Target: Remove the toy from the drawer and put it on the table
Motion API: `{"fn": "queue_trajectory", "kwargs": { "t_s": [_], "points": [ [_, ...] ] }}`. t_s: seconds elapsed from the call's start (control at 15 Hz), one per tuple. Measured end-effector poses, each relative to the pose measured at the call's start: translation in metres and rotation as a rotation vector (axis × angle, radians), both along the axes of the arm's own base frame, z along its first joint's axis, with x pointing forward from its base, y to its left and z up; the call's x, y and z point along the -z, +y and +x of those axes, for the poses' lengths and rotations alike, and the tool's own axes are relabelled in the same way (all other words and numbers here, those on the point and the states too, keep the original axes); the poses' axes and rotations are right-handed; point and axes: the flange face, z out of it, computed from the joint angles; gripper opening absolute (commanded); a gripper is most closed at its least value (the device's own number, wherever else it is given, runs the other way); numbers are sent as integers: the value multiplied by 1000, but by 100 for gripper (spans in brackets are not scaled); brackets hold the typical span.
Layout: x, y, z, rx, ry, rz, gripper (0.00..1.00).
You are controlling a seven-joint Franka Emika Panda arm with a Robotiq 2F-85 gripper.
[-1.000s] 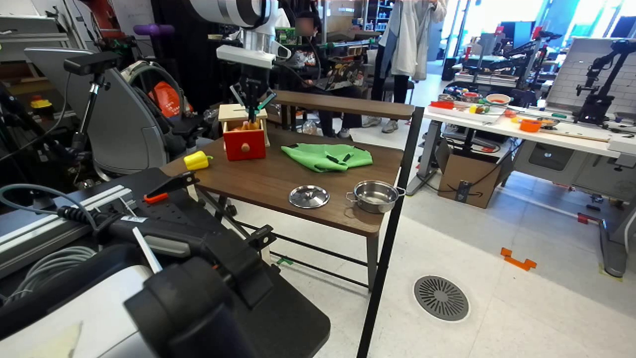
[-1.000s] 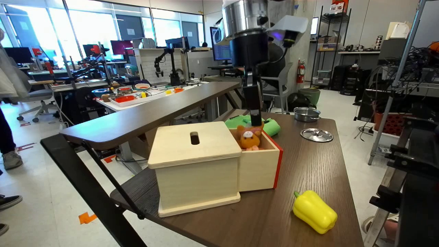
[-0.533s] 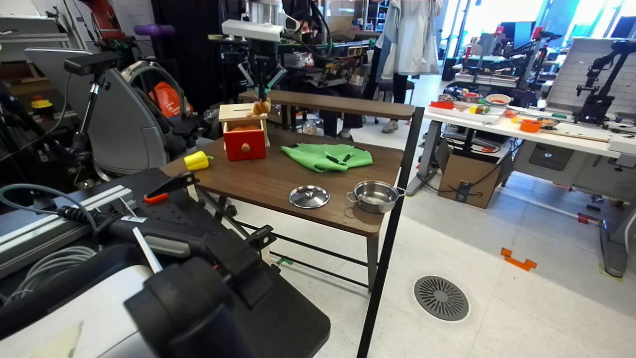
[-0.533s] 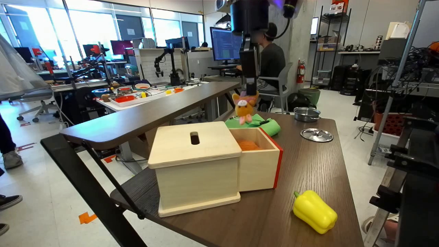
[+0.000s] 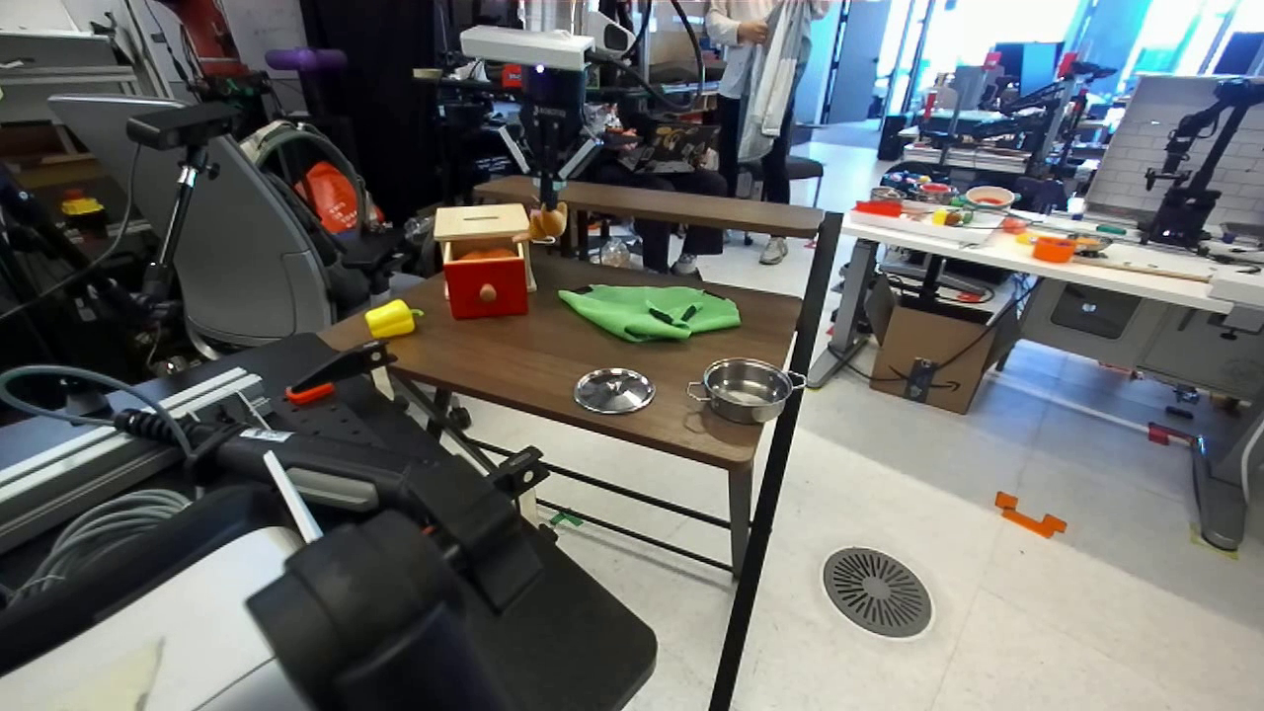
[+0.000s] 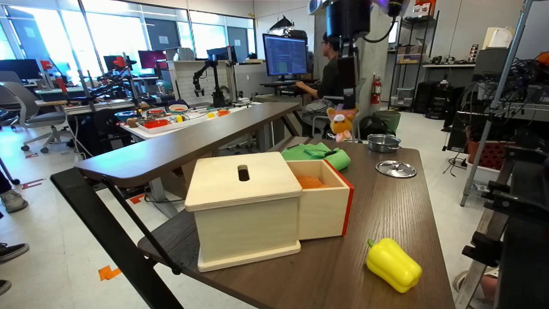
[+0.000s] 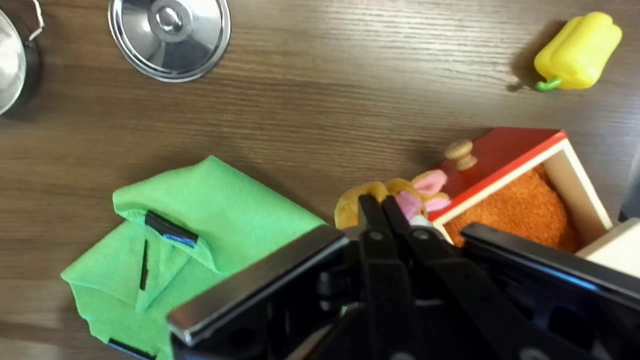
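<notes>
The toy, a small orange plush animal with pink ears, hangs in the air in both exterior views (image 5: 546, 225) (image 6: 342, 123) and in the wrist view (image 7: 349, 204). My gripper (image 6: 349, 103) is shut on its upper part; its fingertips (image 7: 376, 201) nearly meet there. The toy is above and beyond the drawer's open end, apart from the table. The drawer (image 5: 489, 286) has a red front with a wooden knob and is pulled out of a pale wooden box (image 6: 244, 227). Orange fuzzy lining (image 7: 525, 210) lies inside it. The table (image 6: 334, 274) is dark brown wood.
A green cloth (image 5: 652, 308) lies on the table near the drawer. A yellow pepper (image 6: 393, 266), a metal lid (image 6: 396, 169) and a metal pot (image 5: 748, 390) also stand on it. A raised wooden shelf (image 6: 193, 141) runs along the table's back edge.
My gripper has lifted the toy up out of the drawer and carried it sideways past the drawer's red front, toward the cloth and pot side. The drawer and other table objects have not moved.
</notes>
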Motion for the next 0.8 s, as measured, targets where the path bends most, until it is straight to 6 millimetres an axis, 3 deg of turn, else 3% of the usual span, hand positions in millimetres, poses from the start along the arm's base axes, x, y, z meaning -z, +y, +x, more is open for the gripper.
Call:
{"fn": "queue_trajectory", "kwargs": {
  "t_s": [0.8],
  "points": [
    [80, -62, -55, 162, 121, -67, 1]
  ]
}}
